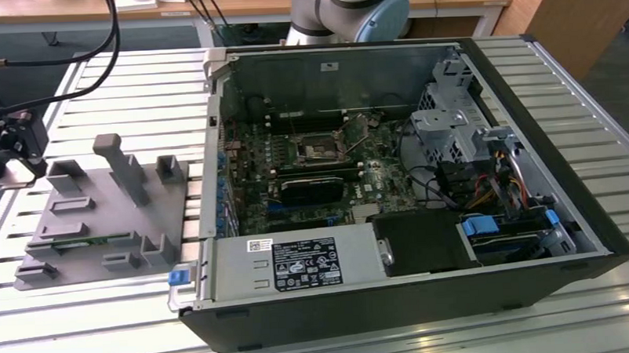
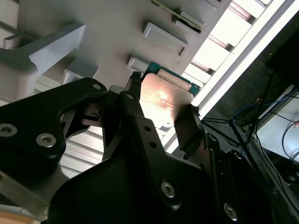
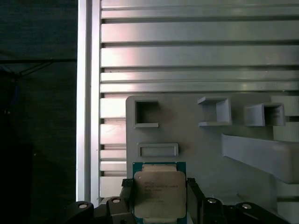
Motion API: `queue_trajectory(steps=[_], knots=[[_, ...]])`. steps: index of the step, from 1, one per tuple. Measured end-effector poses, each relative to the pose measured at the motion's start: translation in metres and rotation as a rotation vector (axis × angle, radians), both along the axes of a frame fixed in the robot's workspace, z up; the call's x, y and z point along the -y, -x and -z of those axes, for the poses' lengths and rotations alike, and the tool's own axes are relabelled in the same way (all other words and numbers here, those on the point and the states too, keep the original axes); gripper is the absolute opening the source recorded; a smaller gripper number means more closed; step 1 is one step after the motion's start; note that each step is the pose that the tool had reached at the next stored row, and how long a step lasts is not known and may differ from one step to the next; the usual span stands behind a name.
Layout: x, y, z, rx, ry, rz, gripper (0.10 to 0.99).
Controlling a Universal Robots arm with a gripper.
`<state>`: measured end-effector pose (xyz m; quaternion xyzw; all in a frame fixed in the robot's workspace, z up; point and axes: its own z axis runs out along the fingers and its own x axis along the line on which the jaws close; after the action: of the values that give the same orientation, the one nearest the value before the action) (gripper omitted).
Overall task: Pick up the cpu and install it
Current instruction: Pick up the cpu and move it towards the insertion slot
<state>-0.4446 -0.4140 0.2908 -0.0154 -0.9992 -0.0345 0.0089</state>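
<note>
Exterior view first. Cut off at the exterior view's left border: the gripper [image 1: 9, 160], dark, with cables, hanging at the edge of the grey tray [image 1: 97, 231]. Not possible to make out the cpu here, nor the jaws. Tray of matte grey plastic with blocky uprights and small pockets, lying on a table [image 1: 113, 81] of ribbed aluminium slats. On the exterior view's right of the tray, an open computer case [image 1: 403, 299] of dark sheet metal, with the motherboard socket [image 1: 319, 150] inside it.

Second wrist view. Much hidden behind the black gripper body with its screw heads. Between the fingers [image 2: 133, 100], the cpu [image 2: 163, 100]: flat and square, metal top washed out by a bright reflection, a green edge peeking out. Jaws clamped on it, one finger against each of two opposite sides. Not resting on the tray but hanging clear above.

First wrist view. Part of the cpu [image 3: 159, 191] cut off by the picture's border. Dull silvery-grey lid with rounded corners on a thin green rim, over the tray near its edge. Just beside it, a shallow rectangular frame moulded in the tray.
</note>
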Motion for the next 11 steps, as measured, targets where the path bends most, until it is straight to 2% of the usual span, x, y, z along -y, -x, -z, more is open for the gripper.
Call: queue_trajectory(steps=[11], knots=[[0.0, 0.0002, -0.006, 0.0, 0.0, 0.0, 0.537]])
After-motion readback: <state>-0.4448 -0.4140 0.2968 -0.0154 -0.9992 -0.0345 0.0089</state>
